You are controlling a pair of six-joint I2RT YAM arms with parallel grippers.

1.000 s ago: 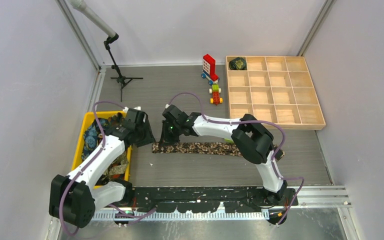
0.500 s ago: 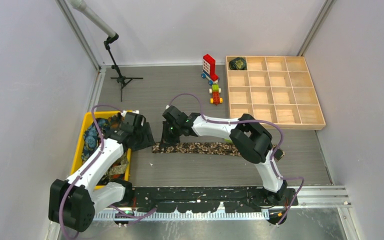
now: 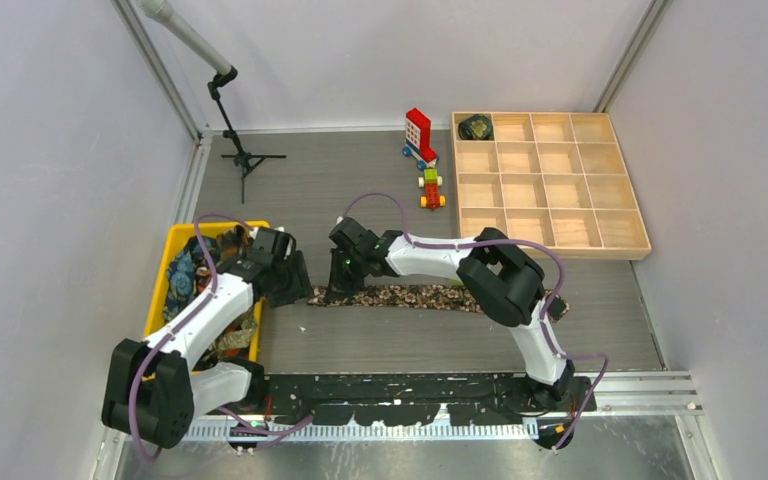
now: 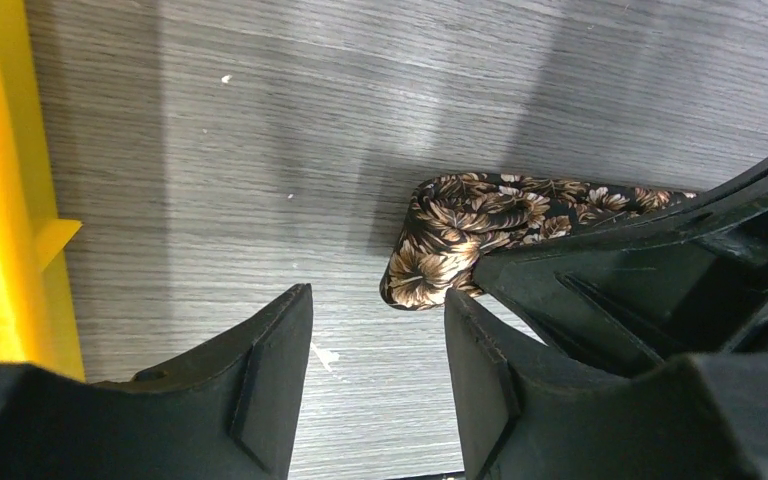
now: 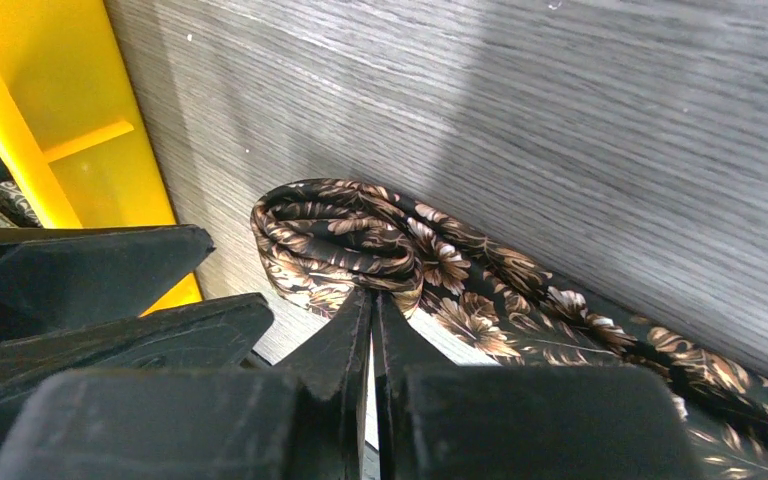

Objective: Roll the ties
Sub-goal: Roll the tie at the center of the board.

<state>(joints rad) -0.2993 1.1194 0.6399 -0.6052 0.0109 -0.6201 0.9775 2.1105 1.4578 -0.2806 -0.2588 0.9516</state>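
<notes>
Closely seen, the right gripper point(image 5: 372, 325) has its fingers pressed together, tips at the folded end of the brown leaf-print tie point(image 5: 360, 235); whether cloth is nipped between them is unclear. Beside it the left gripper point(image 4: 375, 385) stands parted about halfway, empty, over bare table point(image 4: 260, 150) just short of that fold, yellow bin point(image 4: 0, 200) wall near. Top view hides both sets of fingertips under the wrists and shows only the tie's flat length on the table.

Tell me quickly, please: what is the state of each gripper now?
Left gripper: open, holding nothing.
Right gripper: shut on the curled end of the brown tie.
</notes>
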